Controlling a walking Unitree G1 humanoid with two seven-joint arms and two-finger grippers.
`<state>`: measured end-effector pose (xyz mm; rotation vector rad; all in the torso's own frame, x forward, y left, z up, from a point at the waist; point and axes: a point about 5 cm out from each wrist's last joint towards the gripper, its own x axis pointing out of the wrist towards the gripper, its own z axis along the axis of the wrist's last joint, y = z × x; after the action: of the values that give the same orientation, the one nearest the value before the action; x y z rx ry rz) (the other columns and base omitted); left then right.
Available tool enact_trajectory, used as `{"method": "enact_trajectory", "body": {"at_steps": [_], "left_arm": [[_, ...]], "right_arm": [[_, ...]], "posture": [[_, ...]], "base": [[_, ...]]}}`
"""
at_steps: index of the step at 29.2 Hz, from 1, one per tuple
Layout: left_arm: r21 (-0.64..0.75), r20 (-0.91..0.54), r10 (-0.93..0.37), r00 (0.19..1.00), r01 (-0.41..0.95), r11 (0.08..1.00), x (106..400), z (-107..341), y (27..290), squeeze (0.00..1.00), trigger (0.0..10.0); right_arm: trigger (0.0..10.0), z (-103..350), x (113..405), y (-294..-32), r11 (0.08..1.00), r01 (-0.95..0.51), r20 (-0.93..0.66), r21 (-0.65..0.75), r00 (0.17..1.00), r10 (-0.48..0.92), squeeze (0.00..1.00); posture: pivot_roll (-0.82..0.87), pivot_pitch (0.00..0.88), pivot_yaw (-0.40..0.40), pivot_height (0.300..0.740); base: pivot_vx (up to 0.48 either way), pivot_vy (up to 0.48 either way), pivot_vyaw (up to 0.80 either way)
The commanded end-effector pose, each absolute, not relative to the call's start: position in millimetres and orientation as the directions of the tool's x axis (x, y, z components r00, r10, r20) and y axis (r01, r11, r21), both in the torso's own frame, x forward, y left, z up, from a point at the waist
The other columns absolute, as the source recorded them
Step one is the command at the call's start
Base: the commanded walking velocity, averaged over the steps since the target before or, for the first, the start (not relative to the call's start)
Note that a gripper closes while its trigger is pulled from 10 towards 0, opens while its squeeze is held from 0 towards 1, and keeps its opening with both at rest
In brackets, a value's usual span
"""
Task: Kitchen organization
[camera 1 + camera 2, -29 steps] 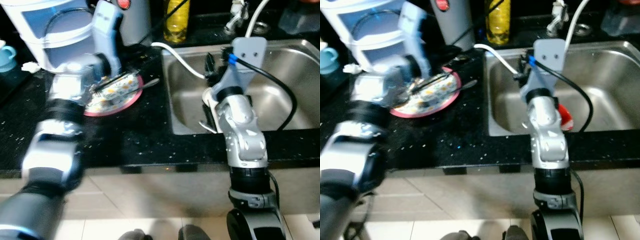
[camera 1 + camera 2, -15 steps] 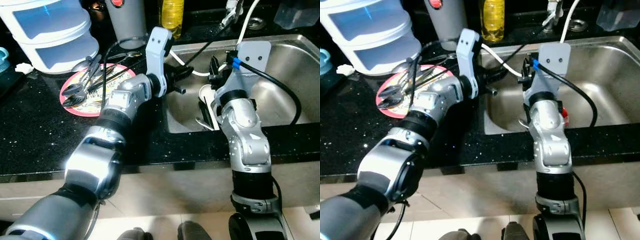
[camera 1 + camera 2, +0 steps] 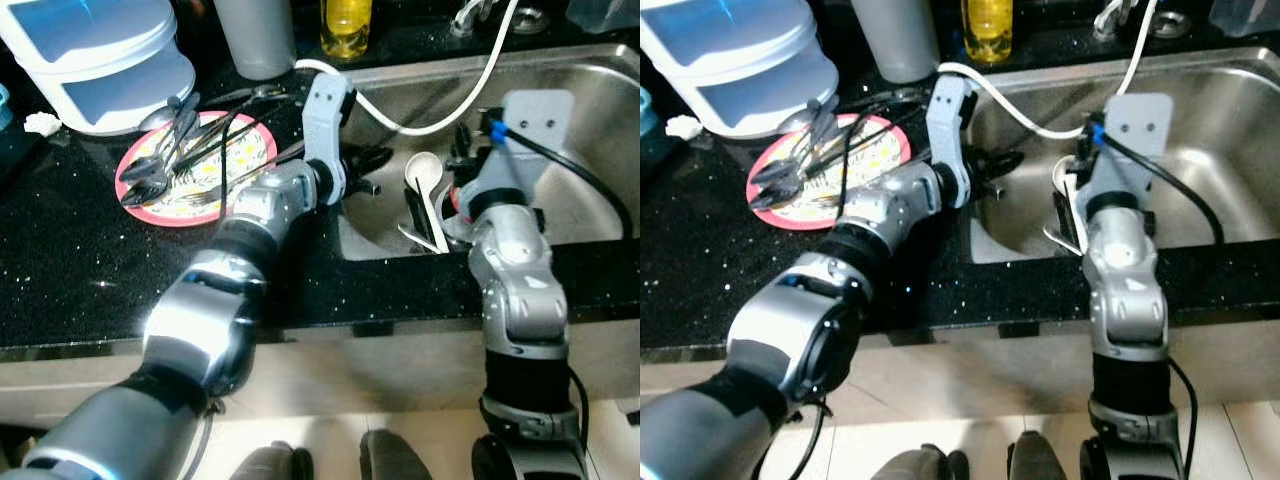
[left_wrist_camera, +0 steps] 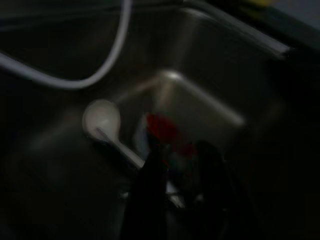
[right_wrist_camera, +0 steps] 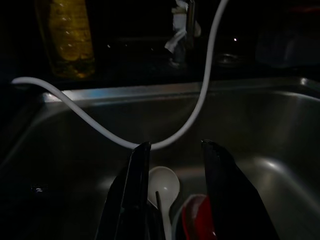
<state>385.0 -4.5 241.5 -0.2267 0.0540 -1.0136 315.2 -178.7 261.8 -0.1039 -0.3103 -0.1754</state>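
Over sink [image 3: 590,150], both jaws parted, white spoon [image 3: 424,178]

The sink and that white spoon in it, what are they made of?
The sink looks like brushed stainless steel: silvery grey with soft, streaky reflections. The white spoon seems to be plastic or maybe ceramic: plain, smooth and evenly white, and the pictures leave it open which.

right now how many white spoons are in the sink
1: a white spoon lies at the left end of the sink, just ahead of the right gripper, next to something red. More utensils could be hidden behind the right arm.
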Motion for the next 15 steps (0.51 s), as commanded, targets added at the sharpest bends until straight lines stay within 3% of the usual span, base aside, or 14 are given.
{"method": "enact_trajectory", "body": {"at_steps": [1, 5, 9, 10, 12, 13, 15], "left_arm": [[-0.232, 0.064, -0.866, 0.495, 0.852, 0.47, 381, 233, -9, 1.0, 10.0], [-0.208, 0.135, -0.884, 0.448, 0.885, 0.417, 379, 242, -6, 1.0, 10.0], [-0.094, 0.194, -0.868, 0.456, 0.89, 0.446, 379, 254, 11, 1.0, 10.0], [-0.045, 0.194, -0.863, 0.467, 0.883, 0.468, 379, 257, 16, 0.89, 10.0], [-0.011, 0.192, -0.859, 0.475, 0.876, 0.482, 378, 258, 19, 0.89, 10.0], [0.127, 0.19, -0.84, 0.509, 0.835, 0.535, 371, 270, 35, 0.0, 10.0], [0.163, 0.19, -0.831, 0.523, 0.818, 0.552, 369, 273, 40, 0.0, 10.0]], "right_arm": [[10.0, 262, 312, -178, 0.978, 0.194, 0.311, -0.073, 0.937, -0.162, 0.0], [10.0, 263, 312, -179, 0.978, 0.195, 0.317, -0.071, 0.934, -0.163, 0.0], [10.0, 274, 313, -172, 0.987, 0.127, 0.368, -0.1, 0.926, -0.082, 0.0], [10.0, 277, 313, -171, 0.987, 0.108, 0.38, -0.114, 0.923, -0.057, 0.0], [10.0, 279, 313, -170, 0.988, 0.098, 0.386, -0.123, 0.921, -0.044, 0.0], [10.0, 285, 314, -168, 0.99, 0.056, 0.394, -0.13, 0.919, 0.0, 0.0], [10.0, 287, 315, -167, 0.99, 0.041, 0.395, -0.132, 0.919, 0.014, 0.0]], "posture": [[-0.15, 0.222, 0.138, 0.74], [-0.13, 0.213, 0.138, 0.74], [-0.12, 0.203, 0.137, 0.74], [-0.11, 0.195, 0.135, 0.74], [-0.11, 0.195, 0.135, 0.74], [-0.08, 0.179, 0.133, 0.74], [-0.08, 0.179, 0.133, 0.74]], "base": [[0.0, 0.0, 0.0], [0.0, 0.0, 0.0], [0.0, 0.0, 0.0], [0.0, 0.0, 0.0], [0.0, 0.0, 0.0], [0.0, 0.0, 0.0], [0.0, 0.0, 0.0]]}}
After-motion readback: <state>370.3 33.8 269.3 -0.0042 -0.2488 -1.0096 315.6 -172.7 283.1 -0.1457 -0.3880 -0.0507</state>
